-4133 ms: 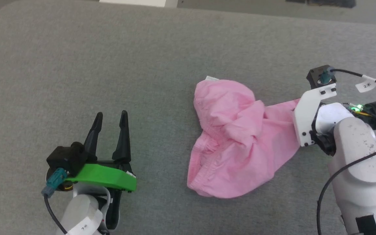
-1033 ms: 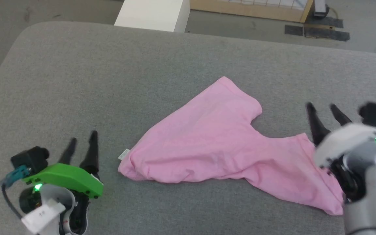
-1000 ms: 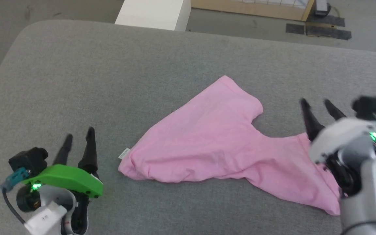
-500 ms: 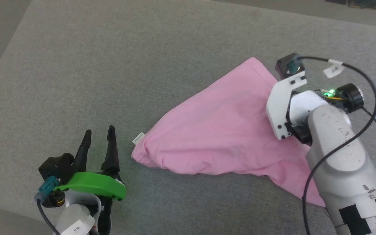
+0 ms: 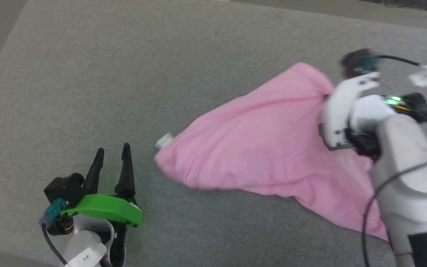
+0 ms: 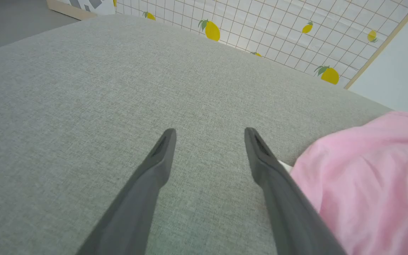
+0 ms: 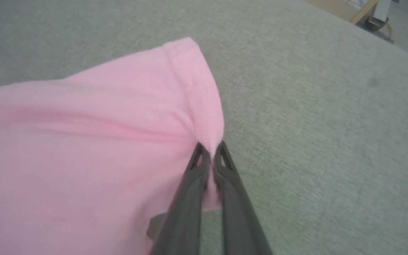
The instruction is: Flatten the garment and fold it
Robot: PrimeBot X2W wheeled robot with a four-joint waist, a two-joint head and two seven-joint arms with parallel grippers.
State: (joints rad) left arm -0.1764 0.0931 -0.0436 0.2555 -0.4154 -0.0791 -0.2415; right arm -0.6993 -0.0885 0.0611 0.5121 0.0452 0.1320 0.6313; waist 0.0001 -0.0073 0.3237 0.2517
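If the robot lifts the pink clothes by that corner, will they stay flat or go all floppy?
Probably floppy: the thin light pink fabric garment bunches into folds where the right gripper pinches its edge. It likely weighs little, since one small pinch tents it. It probably won't slide easily on the grey fabric surface; expect dragging and wrinkling.

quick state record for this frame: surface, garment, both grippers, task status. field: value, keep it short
surface: grey fabric-covered surface
garment: pink garment, spread out but rumpled, drawn up to a peak at its far right corner, not folded
label tag: white label tag at the garment's left end
right gripper: right gripper, fingers shut on the garment's stitched hem
left gripper: left gripper, fingers apart, holding nothing, to the left of the garment and clear of it in the head view
task status: not yet flat, no fold made
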